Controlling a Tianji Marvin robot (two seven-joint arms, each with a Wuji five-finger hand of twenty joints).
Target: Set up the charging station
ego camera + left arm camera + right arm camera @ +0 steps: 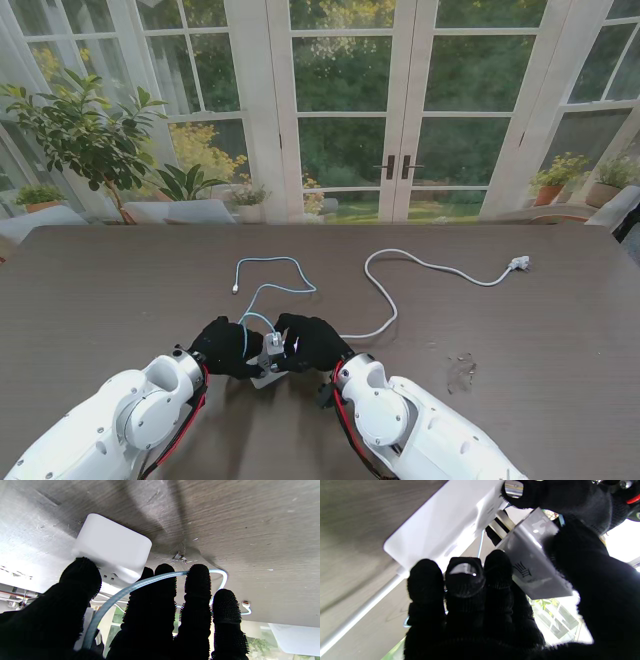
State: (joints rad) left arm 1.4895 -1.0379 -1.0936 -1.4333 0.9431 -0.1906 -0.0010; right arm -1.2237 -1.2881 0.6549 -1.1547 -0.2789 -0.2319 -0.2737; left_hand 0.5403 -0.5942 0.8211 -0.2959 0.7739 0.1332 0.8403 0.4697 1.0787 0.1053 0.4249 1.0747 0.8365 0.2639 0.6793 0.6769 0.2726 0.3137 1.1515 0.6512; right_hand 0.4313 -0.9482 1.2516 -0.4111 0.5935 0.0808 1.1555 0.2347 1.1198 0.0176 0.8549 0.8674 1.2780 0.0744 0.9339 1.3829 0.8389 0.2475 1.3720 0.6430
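**A:** What are you looking at on the table (120, 290)?

**B:** You have a dark, wood-grain top, matte and finely scratched. Near the edge closest to you sits a white power strip (112, 546), a smooth plastic block with rounded corners and small slots on its face. A round white cord (420, 270) runs from it in loose curves to a plug (519, 263) far out on your right.

**A:** And the charger?

**B:** Your right hand (312, 342), in a black knit glove, is clamped on a grey charger block (535, 562): flat-sided, slightly glossy, with a dark logo on one face. Its two flat metal prongs (500, 525) point at the strip's slotted face, just beside it; you cannot tell whether they have entered.

**A:** The left hand?

**B:** Your left hand (226, 346) wears a black glove with nubbed fingertips. Its thumb (81, 577) presses the strip's end, fingers spread beside it, steadying the strip rather than lifting it. A pale blue braided cable (140, 585) crosses over those fingers, then loops away across the table to a small connector (234, 290).
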